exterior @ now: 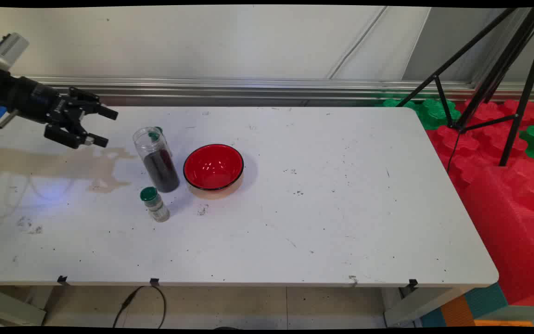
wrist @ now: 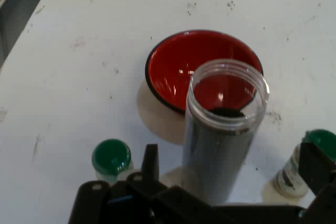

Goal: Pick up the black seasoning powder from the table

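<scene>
- Hovering above the table's (exterior: 295,222) left end, my hand (exterior: 101,126) is wide open and holds nothing.
- Nearest it stands the jar (exterior: 156,160), lidless and part-filled with dark grains (its open mouth faces my hand camera).
- Just beyond the jar sits the red bowl (exterior: 213,166).
- Two green-capped bottles flank the jar: one in front (exterior: 154,204), one behind (exterior: 157,133).

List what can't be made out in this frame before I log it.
- Second green-capped bottle: in the main view mostly hidden behind the clear jar.
- Small bottle labels: too small to read in either view.
- Dark contents of the jar: what they are cannot be told.
- Right-hand bottle: in the hand view partly covered by a finger.
- Gripper: its fingers are cut off by the hand view's bottom edge.
</scene>
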Robot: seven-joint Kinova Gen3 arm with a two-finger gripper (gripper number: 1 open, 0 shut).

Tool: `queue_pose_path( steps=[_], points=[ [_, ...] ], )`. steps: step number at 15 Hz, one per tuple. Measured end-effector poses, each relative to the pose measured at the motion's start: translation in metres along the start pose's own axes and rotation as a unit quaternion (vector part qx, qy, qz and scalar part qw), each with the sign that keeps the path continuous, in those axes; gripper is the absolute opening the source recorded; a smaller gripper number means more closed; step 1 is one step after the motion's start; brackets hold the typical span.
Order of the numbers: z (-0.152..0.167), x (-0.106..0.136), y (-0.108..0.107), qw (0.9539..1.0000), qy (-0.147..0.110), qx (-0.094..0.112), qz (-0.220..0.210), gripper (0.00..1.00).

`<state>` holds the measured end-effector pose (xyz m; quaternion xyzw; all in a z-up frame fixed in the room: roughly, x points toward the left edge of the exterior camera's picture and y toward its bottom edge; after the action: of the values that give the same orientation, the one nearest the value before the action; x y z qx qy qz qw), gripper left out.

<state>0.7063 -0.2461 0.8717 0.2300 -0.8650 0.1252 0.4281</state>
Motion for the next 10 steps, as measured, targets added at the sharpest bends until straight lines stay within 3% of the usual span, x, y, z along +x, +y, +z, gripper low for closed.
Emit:
queue_pose_path(
  steps=[10],
  points=[
    [0.037, -0.012, 0.0, 0.9995, 0.032, -0.002, 0.003, 1.0]
  ],
)
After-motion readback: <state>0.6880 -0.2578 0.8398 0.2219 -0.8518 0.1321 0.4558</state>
